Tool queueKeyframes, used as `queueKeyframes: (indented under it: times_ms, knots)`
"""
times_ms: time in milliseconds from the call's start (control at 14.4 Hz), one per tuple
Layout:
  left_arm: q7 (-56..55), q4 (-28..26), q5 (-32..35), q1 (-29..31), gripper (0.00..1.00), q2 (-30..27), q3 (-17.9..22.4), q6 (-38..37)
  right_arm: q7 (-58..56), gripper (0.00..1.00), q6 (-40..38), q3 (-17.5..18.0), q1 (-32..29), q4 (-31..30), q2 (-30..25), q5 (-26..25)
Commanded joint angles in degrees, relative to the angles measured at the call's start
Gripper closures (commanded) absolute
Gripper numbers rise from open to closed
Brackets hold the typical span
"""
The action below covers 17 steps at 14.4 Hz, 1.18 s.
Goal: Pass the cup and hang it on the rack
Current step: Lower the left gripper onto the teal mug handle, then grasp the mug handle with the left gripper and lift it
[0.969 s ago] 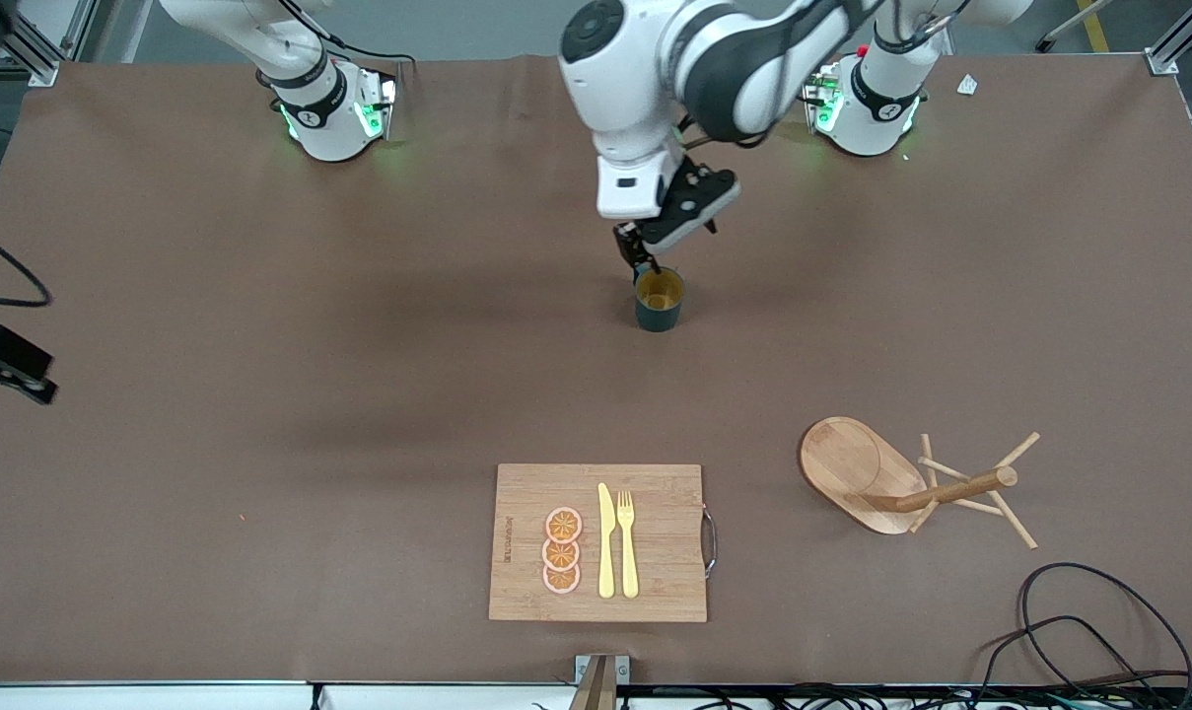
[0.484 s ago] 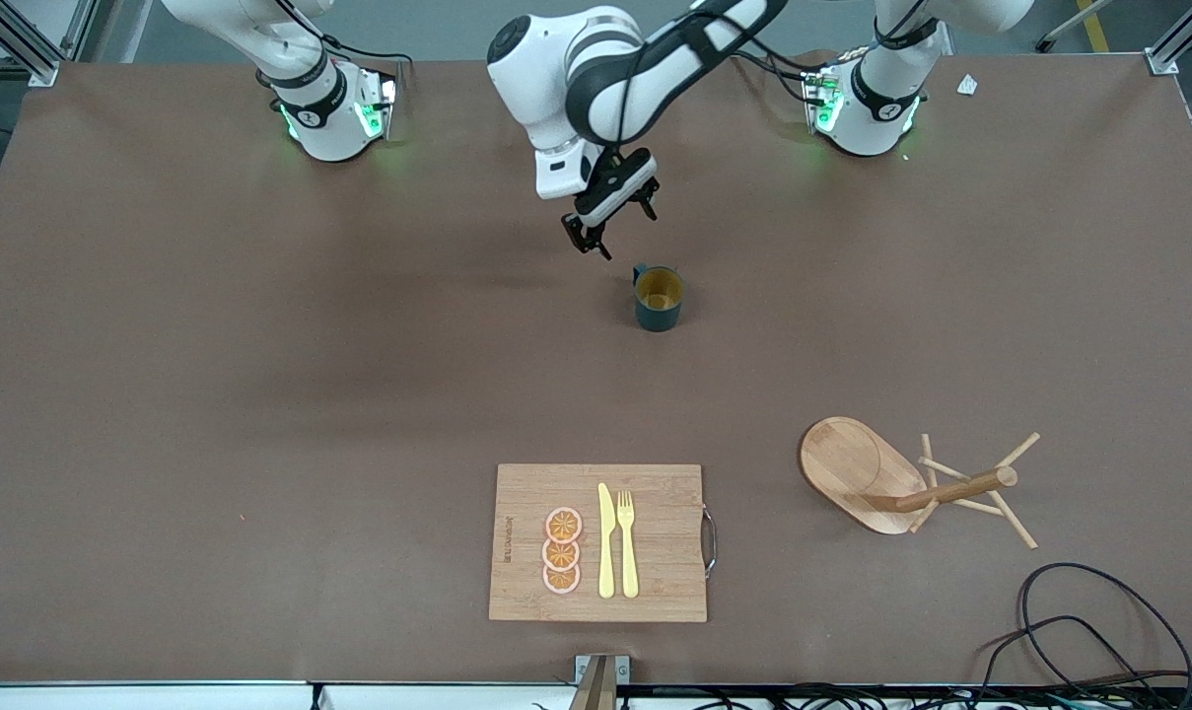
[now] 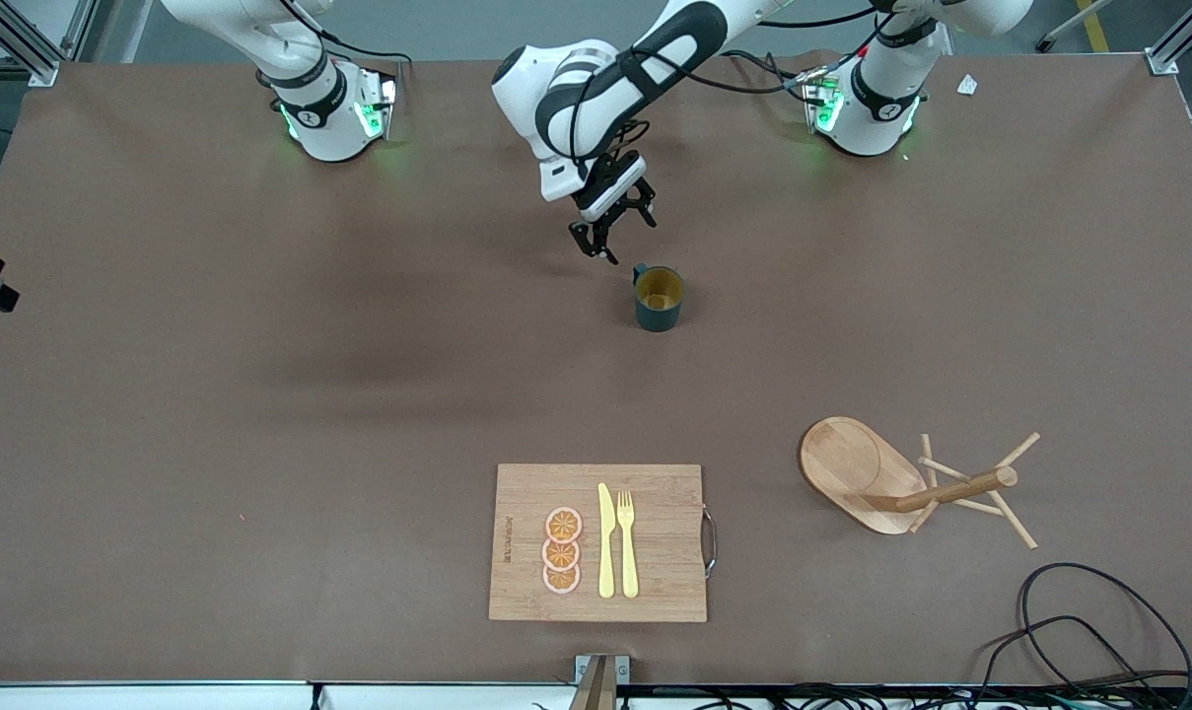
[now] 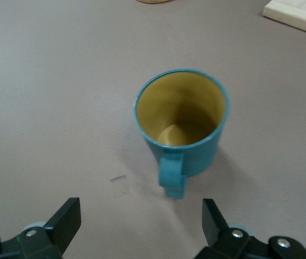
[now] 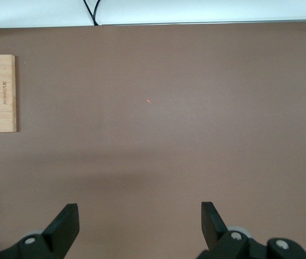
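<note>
Since a second ago the left gripper (image 3: 615,235) has come down toward the cup (image 3: 659,298), fingers wide and empty, so regrasping the handle comes next; right gripper (image 5: 140,229) waits, open.

You see a matt brown table (image 3: 260,394) that looks like smooth sheet or cloth, and on it the cup (image 3: 659,298) has a smooth, faintly glossy teal outside and a duller mustard inside. Nearer the camera than the cup, the cutting board (image 3: 655,582) is pale, grainy bamboo with a thin metal handle (image 3: 711,540), carrying a glossy yellow plastic knife (image 3: 606,542) and fork (image 3: 627,542). The rack (image 3: 881,478) is smooth light wood.
</note>
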Motion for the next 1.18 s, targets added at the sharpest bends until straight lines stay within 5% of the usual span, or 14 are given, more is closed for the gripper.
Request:
queueKeyframes:
  times_ms: [0,69,138,415,831,1107]
  knots:
    - [-1.91,-1.44,2.88,-0.28,0.07,-0.4,0.07,-0.56,3.58,0.0,0.94,10.57,-8.27,-3.64,-2.71,0.5]
    - [-2.53,-1.18,4.54,-0.28,0.12,0.73,0.07,-0.65,4.99,0.0,0.76,18.74,-15.12,-3.64,-3.06,-0.2]
    - [-2.88,-1.09,5.95,-0.28,0.14,1.27,0.07,-0.56,5.36,0.0,0.67,22.13,-18.24,-3.73,-3.24,-0.29]
    - [-2.97,-0.91,7.46,-0.11,0.26,1.71,0.33,-0.56,5.36,0.0,1.02,17.95,-15.11,-3.55,-2.98,-0.29]
    - [-2.97,-0.65,9.74,-0.02,0.45,3.12,0.42,-0.56,5.1,0.0,1.11,17.94,-15.63,-3.29,-2.8,-0.2]
    - [-2.71,-0.3,10.45,0.33,0.77,3.21,0.51,-0.56,5.36,0.0,0.76,17.94,-16.25,-3.2,-2.8,0.06]
